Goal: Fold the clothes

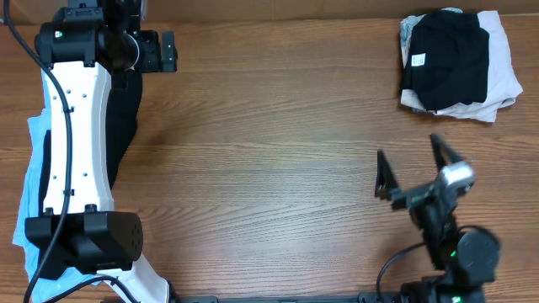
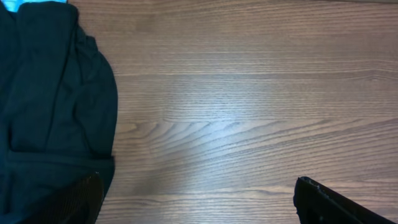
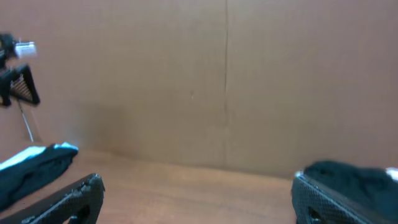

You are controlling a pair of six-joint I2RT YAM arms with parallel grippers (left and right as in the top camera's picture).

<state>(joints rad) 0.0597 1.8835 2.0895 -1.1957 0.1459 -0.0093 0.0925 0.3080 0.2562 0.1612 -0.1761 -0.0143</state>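
Note:
A black garment [image 1: 126,126] lies crumpled at the table's left, partly under my left arm, on a light blue garment [image 1: 32,172]. In the left wrist view the black garment [image 2: 53,106] fills the left side, with a strip of light blue [image 2: 25,3] at the top. My left gripper [image 2: 199,202] is open and empty; its left finger is over the black cloth's edge. It shows at the far left in the overhead view [image 1: 164,50]. My right gripper [image 1: 413,167] is open and empty over bare wood, also in its wrist view [image 3: 199,199].
A folded stack stands at the back right: a black garment with a small white label [image 1: 446,63] on a pale garment [image 1: 508,76]. It shows at the right in the right wrist view [image 3: 354,174]. A brown cardboard wall [image 3: 224,81] backs the table.

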